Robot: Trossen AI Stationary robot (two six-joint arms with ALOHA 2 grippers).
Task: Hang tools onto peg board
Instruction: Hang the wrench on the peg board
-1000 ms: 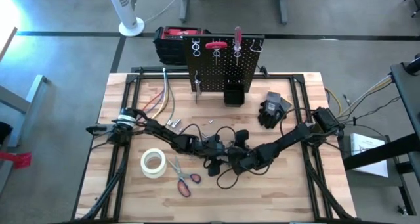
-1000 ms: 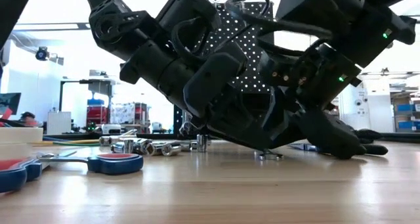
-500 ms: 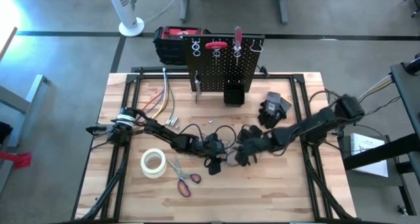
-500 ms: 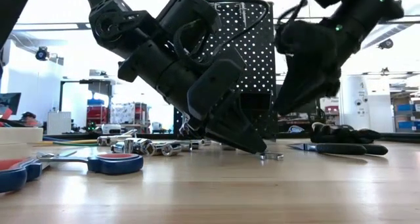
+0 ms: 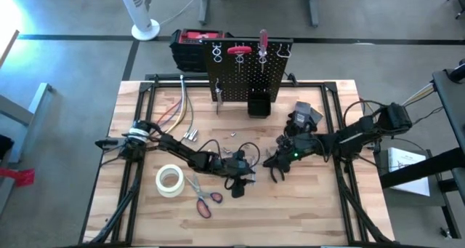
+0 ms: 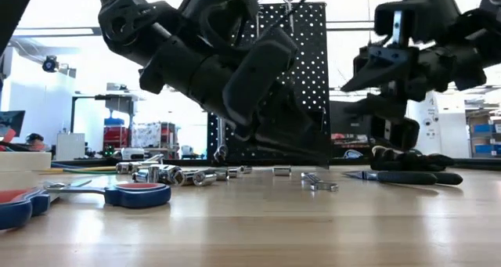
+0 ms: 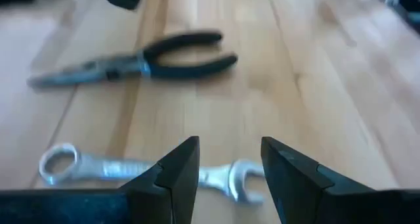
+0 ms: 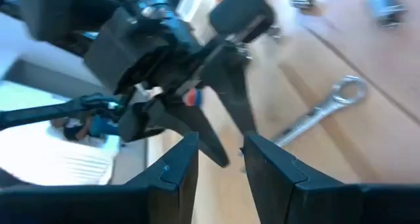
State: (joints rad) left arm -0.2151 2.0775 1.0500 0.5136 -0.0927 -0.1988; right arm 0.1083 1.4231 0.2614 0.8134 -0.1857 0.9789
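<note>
High view: the left gripper (image 5: 237, 181), fingers parted and empty, hangs over a silver combination wrench (image 7: 141, 170) in front of the upright black perforated peg board (image 5: 245, 79), black-handled pliers (image 7: 134, 62) nearby.

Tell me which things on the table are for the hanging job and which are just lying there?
For the job:
- peg board
- wrench
- pliers
- scissors
- sockets

Just lying about:
- white tape roll
- black glove
- toolbox behind the board
</note>
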